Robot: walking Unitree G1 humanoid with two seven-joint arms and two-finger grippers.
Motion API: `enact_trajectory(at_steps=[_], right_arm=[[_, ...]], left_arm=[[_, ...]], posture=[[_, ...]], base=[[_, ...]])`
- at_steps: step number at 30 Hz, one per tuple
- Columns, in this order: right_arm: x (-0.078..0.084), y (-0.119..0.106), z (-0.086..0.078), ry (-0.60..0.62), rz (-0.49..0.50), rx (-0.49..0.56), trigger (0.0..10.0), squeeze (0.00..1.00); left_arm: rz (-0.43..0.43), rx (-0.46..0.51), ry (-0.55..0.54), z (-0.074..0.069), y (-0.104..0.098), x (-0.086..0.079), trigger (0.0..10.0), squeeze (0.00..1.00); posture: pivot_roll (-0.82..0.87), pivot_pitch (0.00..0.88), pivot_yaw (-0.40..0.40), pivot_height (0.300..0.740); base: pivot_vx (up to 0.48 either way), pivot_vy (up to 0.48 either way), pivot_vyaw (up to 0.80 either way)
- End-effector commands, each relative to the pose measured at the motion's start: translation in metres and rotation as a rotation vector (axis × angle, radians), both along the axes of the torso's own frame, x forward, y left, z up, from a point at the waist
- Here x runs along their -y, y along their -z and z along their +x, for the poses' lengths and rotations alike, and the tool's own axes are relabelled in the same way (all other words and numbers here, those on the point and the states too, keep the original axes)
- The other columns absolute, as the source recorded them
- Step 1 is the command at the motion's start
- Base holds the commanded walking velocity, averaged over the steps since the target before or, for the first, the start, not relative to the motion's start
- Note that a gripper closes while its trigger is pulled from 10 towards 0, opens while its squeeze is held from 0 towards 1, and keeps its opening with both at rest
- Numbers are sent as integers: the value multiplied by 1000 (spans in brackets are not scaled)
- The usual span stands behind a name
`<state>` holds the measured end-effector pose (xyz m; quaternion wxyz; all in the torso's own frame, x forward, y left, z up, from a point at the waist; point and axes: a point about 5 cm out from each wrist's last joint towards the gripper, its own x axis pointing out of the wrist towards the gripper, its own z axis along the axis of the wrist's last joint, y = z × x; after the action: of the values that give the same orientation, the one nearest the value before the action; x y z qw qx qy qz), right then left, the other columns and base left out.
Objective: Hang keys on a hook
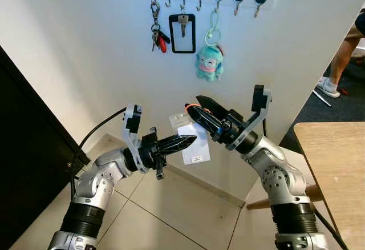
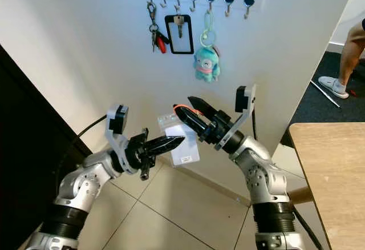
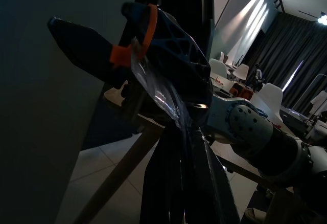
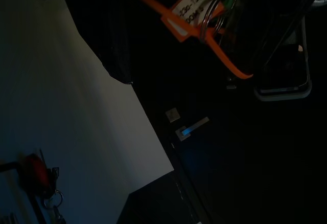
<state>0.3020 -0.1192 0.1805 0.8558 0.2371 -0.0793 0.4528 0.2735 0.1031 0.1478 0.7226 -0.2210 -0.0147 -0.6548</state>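
Orange-tagged keys (image 4: 196, 9) seem looped over one finger of the open right gripper (image 1: 194, 108); left gripper (image 1: 185, 141) closed on their clear plastic sleeve.

Both head views are bright, evenly lit and sharp, with soft shadows beneath the items on the white wall (image 1: 85, 56). Both wrist views are dim: the left has bright daylight at upper right, the right is nearly black.
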Motion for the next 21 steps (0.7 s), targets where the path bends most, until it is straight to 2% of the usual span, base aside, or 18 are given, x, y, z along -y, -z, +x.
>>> enact_trajectory(at_steps=[1,9,13,18,19,21], right_arm=[[-1,9,2,21,-26,-49,10000,0],[-1,9,2,24,-25,-48,10000,0],[-2,7,2,25,-16,-45,10000,0],[-2,7,2,22,-13,-43,10000,0],[-3,7,2,19,-12,-41,7529,0],[-3,7,1,13,-9,-39,4235,0]], left_arm=[[-8,61,65,-5,-8,4,10000,0],[-1,61,68,-6,-7,4,10000,0],[61,70,69,-5,-2,4,10000,0],[62,69,68,-5,-1,4,10000,0],[62,69,68,-5,-1,4,10000,0],[62,70,68,-5,-1,4,10000,0]], posture=[[-152,57,89,740],[-152,57,89,740],[-156,58,90,740],[-156,56,88,740],[-156,56,88,740],[-156,56,88,740]], base=[[0,0,0],[0,0,0],[0,0,0],[0,0,0],[0,0,0],[0,0,0]])
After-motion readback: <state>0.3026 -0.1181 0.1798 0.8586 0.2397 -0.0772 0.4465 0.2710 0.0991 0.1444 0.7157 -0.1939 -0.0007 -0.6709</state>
